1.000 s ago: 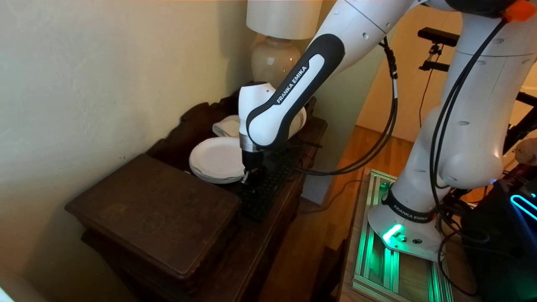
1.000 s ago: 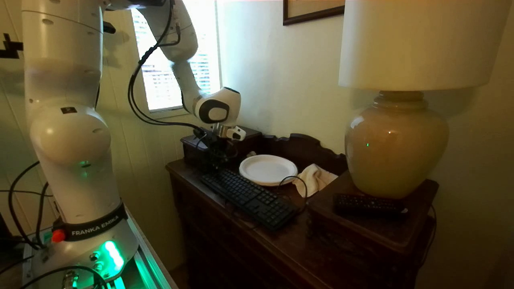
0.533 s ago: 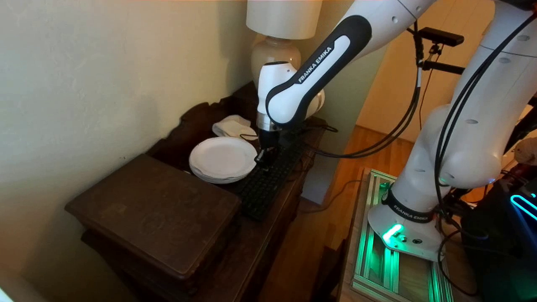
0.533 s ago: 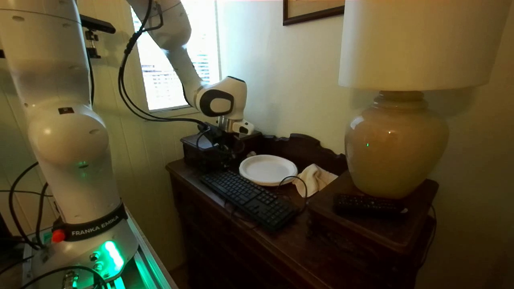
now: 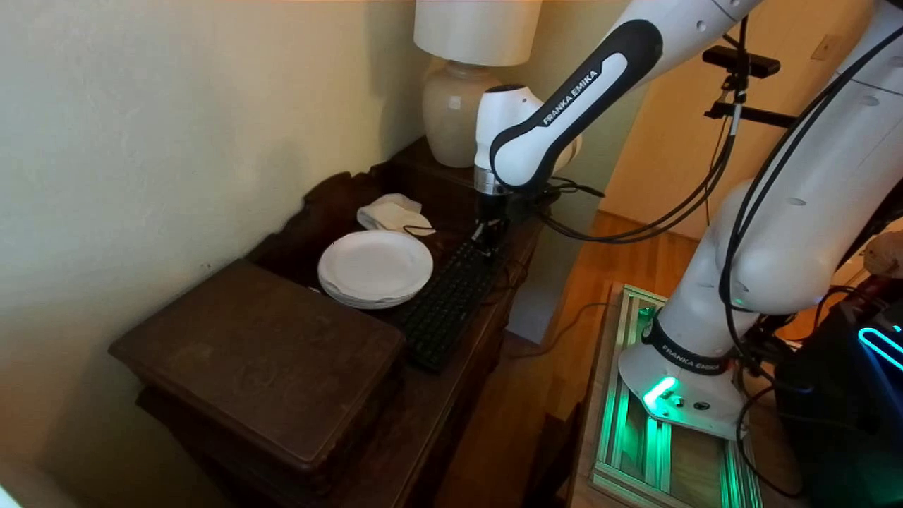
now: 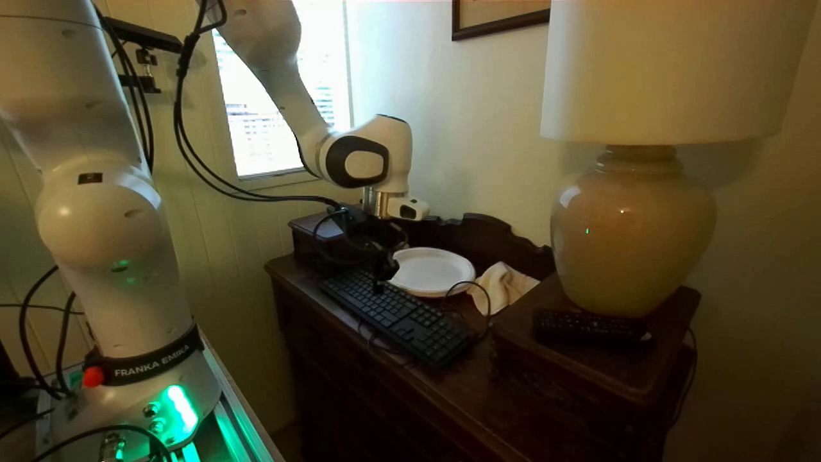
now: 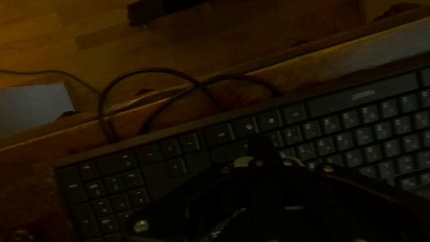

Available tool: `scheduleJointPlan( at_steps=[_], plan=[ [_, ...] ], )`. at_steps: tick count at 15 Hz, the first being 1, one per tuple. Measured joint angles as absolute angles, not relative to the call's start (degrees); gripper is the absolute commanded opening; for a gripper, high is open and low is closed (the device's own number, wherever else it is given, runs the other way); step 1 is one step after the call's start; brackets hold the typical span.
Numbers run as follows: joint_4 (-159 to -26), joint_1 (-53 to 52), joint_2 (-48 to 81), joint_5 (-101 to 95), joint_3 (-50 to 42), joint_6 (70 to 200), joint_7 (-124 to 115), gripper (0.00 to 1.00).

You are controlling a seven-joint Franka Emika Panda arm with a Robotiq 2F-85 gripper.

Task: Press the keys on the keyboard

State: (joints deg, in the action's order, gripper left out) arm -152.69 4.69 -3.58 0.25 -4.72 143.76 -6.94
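Note:
The keyboard is a long black slab on the dark wooden dresser, seen in both exterior views (image 5: 443,314) (image 6: 414,324). It also fills much of the wrist view (image 7: 158,193), where its keys (image 7: 345,140) show in rows with pale markings. My gripper shows in both exterior views (image 5: 485,250) (image 6: 380,287) and points down at the keyboard. In the wrist view the gripper (image 7: 263,146) has its dark fingers together over the keys near the large key, with nothing seen between them. I cannot tell whether the fingertips touch the keys. The gripper hides the keys beneath it.
A stack of white plates (image 5: 374,267) stands right beside the keyboard, with a pale cloth (image 6: 503,287) further along. A lamp (image 6: 632,237) and a remote (image 6: 590,326) sit on a raised dresser end. A raised wooden box (image 5: 261,360) is at the opposite end. A cable (image 7: 151,70) loops by the keyboard.
My gripper has moved along the keyboard, away from the raised wooden box and toward the lamp end. More of the keyboard and plates is uncovered in an exterior view. The keyboard has not moved.

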Motion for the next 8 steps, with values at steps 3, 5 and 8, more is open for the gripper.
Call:
scheduleJointPlan(
  at_steps=[3,5,8],
  plan=[
    [-152.68,5.10,-3.50,0.03,-5.00,143.77,-6.67,0.01],
    [-152.66,4.85,-3.44,0.04,-4.63,143.77,-6.74,0.00],
    [-152.66,4.86,-3.39,0.04,-4.63,143.99,-6.72,0.00]
  ],
)
